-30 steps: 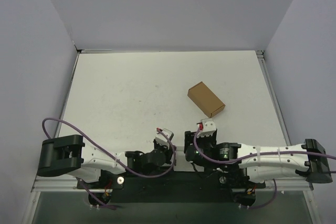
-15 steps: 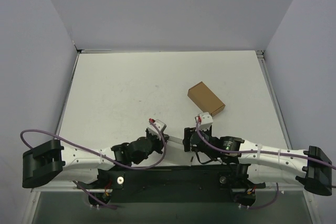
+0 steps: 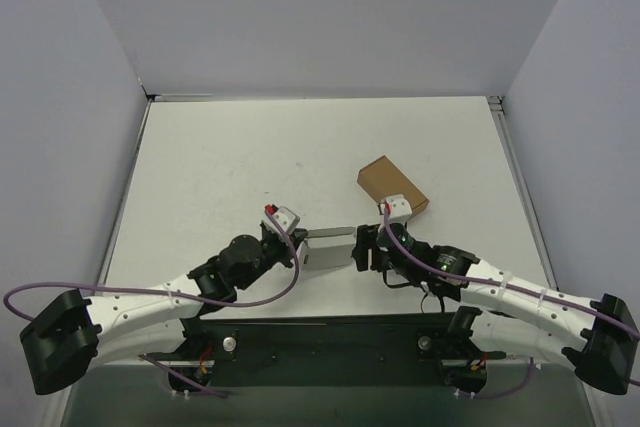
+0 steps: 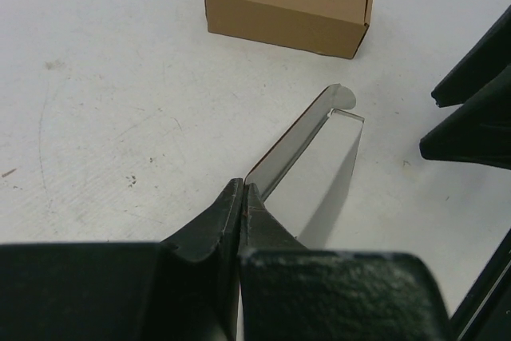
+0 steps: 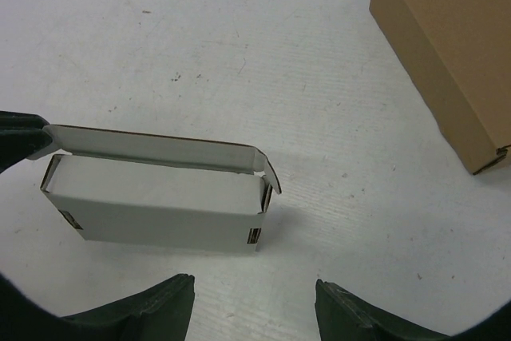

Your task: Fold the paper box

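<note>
The paper box (image 3: 328, 248) is a white, partly folded carton lying between my two grippers. In the right wrist view the paper box (image 5: 156, 201) shows a closed long side and a lid flap standing up along its far edge. My left gripper (image 4: 242, 195) is shut on the end of that flap (image 4: 307, 145); from above, the left gripper (image 3: 300, 249) is at the box's left end. My right gripper (image 5: 254, 299) is open just short of the box's near right corner, touching nothing. Seen from above, the right gripper (image 3: 360, 247) is at the box's right end.
A closed brown cardboard box (image 3: 392, 189) lies on the white table (image 3: 220, 167) just beyond the right gripper, also visible as the brown box (image 4: 287, 5) and brown box (image 5: 447, 45). Grey walls enclose the table on three sides.
Both arms have reached forward from the near edge. The left gripper has brought the paper box out into the middle. The right gripper's jaws have narrowed a little.
</note>
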Robot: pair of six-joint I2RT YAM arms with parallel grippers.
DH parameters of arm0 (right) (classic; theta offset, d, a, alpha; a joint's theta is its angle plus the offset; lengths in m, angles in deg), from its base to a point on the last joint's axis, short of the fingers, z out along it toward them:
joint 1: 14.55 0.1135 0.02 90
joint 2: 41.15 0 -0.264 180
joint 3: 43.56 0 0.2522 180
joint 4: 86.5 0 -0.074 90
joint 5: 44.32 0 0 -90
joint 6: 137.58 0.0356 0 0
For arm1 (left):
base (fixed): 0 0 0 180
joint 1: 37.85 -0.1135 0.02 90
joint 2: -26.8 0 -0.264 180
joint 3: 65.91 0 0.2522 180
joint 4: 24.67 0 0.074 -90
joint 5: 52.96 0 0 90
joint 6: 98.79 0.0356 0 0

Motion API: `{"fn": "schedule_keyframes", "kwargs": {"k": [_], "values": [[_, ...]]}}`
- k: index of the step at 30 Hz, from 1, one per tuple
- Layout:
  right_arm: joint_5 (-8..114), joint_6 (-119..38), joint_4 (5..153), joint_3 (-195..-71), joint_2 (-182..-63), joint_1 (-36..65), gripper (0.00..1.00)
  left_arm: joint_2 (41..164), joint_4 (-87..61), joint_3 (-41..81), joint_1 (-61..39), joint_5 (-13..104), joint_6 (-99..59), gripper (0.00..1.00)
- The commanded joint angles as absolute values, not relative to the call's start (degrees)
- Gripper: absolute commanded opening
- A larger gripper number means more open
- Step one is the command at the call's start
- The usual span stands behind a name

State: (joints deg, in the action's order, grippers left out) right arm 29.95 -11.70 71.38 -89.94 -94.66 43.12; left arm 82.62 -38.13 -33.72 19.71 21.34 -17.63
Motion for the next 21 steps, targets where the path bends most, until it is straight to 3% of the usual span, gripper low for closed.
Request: {"fn": "schedule_keyframes", "kwargs": {"k": [1, 9, 21], "values": [[36.8, -18.0, 75.5, -92.8, -96.4, 39.2, 0.57, 81.9, -40.3, -33.9, 17.1, 27.7, -13.0, 0.0], [50.1, -25.2, 79.2, -95.7, -102.0, 29.5, 0.5, 80.7, -40.5, -34.3, 14.2, 32.7, -12.8, 0.0], [55.2, -28.9, 82.4, -96.9, -106.4, 26.8, 0.42, 80.7, -40.1, -33.9, 13.3, 33.8, -12.8, 0.0]]}}
